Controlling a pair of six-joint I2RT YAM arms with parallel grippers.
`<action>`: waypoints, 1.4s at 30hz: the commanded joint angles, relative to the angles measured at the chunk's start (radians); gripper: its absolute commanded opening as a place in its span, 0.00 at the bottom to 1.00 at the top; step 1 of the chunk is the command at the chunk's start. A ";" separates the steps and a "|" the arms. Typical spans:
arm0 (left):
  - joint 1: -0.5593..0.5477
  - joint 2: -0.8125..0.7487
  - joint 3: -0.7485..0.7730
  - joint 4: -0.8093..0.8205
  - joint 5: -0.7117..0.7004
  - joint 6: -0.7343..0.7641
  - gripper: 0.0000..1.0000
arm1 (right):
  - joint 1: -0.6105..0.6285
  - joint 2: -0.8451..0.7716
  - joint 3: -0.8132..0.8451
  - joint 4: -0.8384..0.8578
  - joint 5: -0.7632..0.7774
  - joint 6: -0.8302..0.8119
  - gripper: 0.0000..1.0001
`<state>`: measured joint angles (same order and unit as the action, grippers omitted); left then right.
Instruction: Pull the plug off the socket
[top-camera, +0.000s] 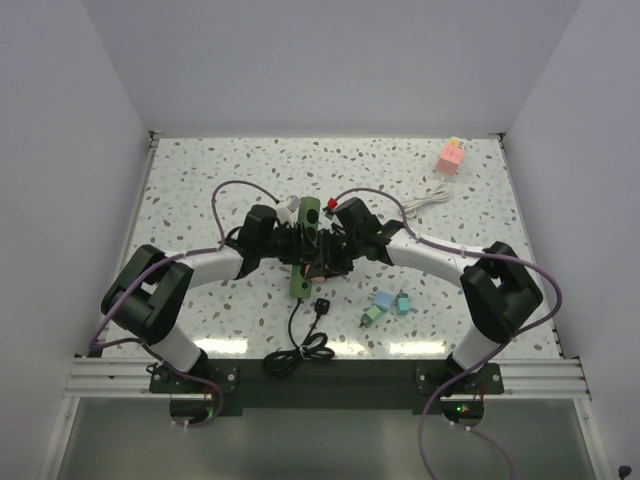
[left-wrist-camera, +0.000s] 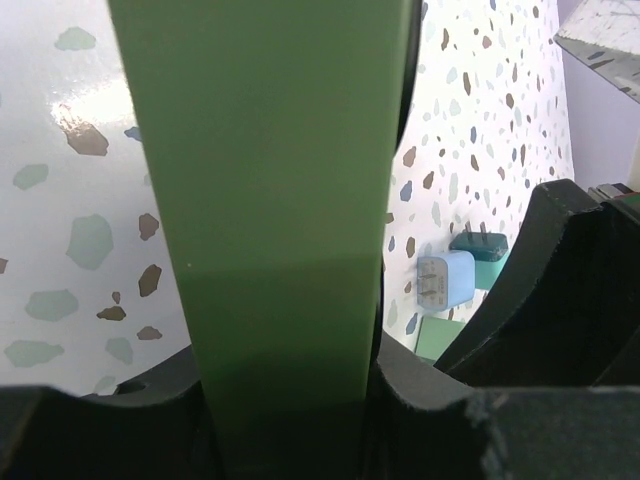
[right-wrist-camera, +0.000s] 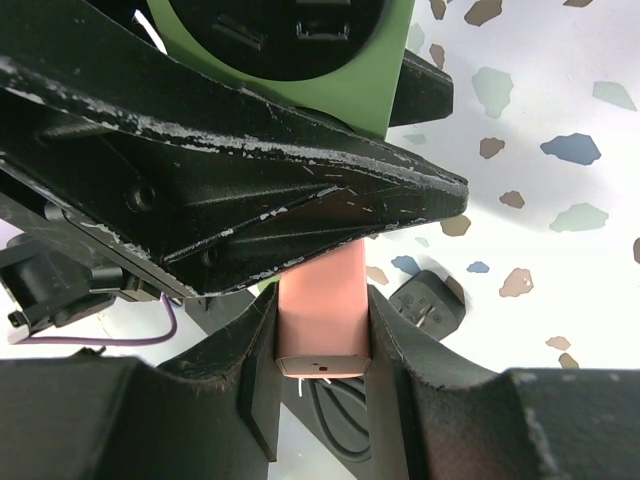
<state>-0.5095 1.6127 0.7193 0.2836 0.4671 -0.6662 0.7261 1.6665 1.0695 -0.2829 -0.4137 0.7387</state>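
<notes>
From above, the socket (top-camera: 298, 284) is covered mid-length by both arms — the pink plug (right-wrist-camera: 322, 310) shows only partly.

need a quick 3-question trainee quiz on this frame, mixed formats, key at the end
1. True or false: the left gripper is closed on the green socket.
2. Multiple choice: what colour is the plug clamped in the right gripper? A pink; B blue; C white.
3. Fill in: the loose pink-and-yellow adapter lies at the far ___ corner of the table.

Key: 1 true; 2 A; 3 right.
</notes>
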 joint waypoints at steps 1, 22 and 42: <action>-0.006 -0.008 -0.006 0.046 0.008 0.010 0.00 | -0.005 -0.047 0.056 0.070 -0.005 0.005 0.00; 0.016 0.039 0.144 -0.187 -0.163 0.185 0.00 | -0.155 -0.565 -0.229 -0.355 0.045 -0.139 0.00; 0.509 0.269 0.612 -0.527 -0.289 0.436 0.00 | -0.169 -0.232 -0.296 -0.190 0.073 -0.131 0.00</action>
<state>-0.0597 1.8244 1.2251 -0.1894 0.2424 -0.3332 0.5579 1.4311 0.7952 -0.5007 -0.3317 0.6090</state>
